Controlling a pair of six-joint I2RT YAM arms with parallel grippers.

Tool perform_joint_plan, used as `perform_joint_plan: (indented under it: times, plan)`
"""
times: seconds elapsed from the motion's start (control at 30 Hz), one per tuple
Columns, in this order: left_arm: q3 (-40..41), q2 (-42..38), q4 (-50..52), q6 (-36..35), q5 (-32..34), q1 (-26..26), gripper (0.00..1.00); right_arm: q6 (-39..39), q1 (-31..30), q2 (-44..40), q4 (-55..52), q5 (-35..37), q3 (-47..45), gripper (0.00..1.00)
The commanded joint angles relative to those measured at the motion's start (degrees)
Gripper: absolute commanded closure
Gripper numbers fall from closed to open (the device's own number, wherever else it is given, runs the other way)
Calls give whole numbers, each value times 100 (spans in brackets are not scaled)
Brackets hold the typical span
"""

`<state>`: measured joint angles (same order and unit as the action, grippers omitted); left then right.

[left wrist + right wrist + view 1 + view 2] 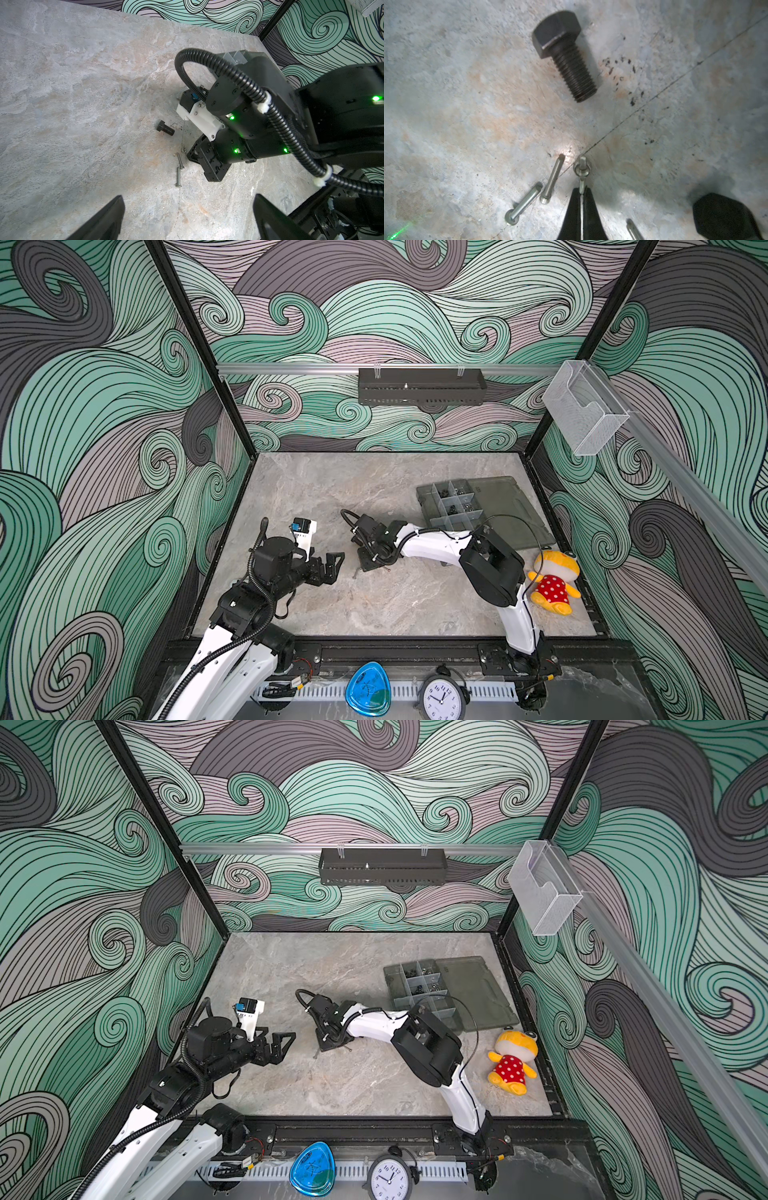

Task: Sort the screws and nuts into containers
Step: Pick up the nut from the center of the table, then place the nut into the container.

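The box (428,506) sits at the far right of the table (374,489), with its lid (511,510) lying open flat on its right side. Several compartments hold small dark and shiny pieces, too small to tell screws from nuts.

Near the table's middle, well apart from the box, the right gripper (581,192) points down with its fingertips pressed together on one ear of a silver wing nut (582,167). The nut stands on edge. Its long axis runs in line with the fingers, and its free ear points away from them. I cannot tell whether it touches the table.

Just beside it lies a silver screw (552,178), nearly parallel to the fingers, with its head toward the gripper. A second screw (525,202) lies slanted, its tip near the first one's head. A third screw (633,228) shows only its end, on the other side of the fingers.

Farther out, the black bolt (564,56) lies on its side, with its threaded end toward the nut and its hex head away. A black hex piece (724,216) is cut off at the picture's edge.

The left gripper (187,218) hovers off to the side with its fingers spread wide, holding nothing.
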<state>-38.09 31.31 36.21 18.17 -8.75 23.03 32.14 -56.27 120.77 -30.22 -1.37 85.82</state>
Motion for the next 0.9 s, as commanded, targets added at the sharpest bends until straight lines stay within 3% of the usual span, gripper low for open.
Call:
perform_joint_plan:
  times: [0.0,0.2,0.33,0.63,0.87]
  plan:
    - [9,48,-54,-60,28,0,1,-78,64,-136,-85,208,10,100]
    - [46,174,-214,-102,-67,0,1,-274,337,-700,-86,330,-280,100]
    - [-23,668,-656,-160,-405,0,1,-457,823,-1324,-92,349,-668,100]
    - [-1150,2918,-1535,-642,-1993,34,1,-1062,2794,-2448,-293,296,-1351,100]
    - [-2719,4556,-867,-1622,-2591,167,1,-1310,4293,-2290,-320,135,-1294,100]
